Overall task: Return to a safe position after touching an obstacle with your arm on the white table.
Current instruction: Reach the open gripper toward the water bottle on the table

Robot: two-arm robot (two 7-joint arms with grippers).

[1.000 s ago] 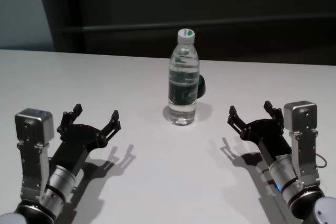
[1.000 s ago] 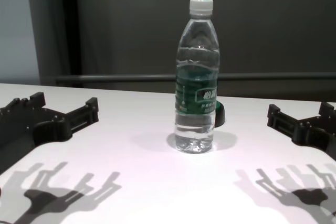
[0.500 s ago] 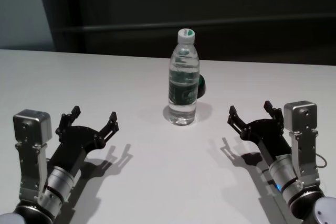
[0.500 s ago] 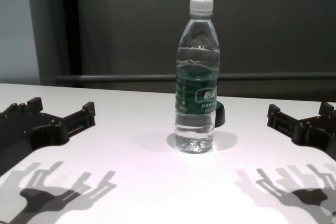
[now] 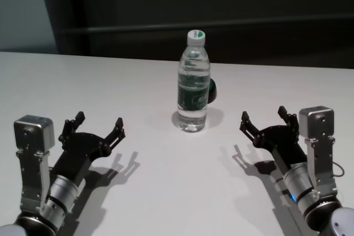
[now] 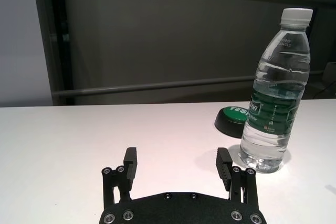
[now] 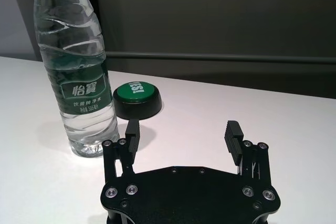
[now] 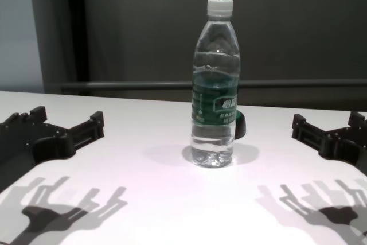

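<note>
Here the bottle [image 5: 193, 89] stood upright on the white surface [image 5: 110, 81], ahead & between both arms. Left pincer [image 5: 98, 128] & right pincer [image 5: 265, 120] had fingers apart, each well clear of it w/ nothing held.

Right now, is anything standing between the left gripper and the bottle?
Nothing visible. Bare table lies between the open left gripper and the upright bottle. The green button sits behind the bottle, off that line. The right gripper is open on the other side.

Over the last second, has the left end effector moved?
Yes. The left end effector has moved a little to the left and slightly down, away from the bottle standing upright on the white table, mostly in the first half-second. It is open.
</note>
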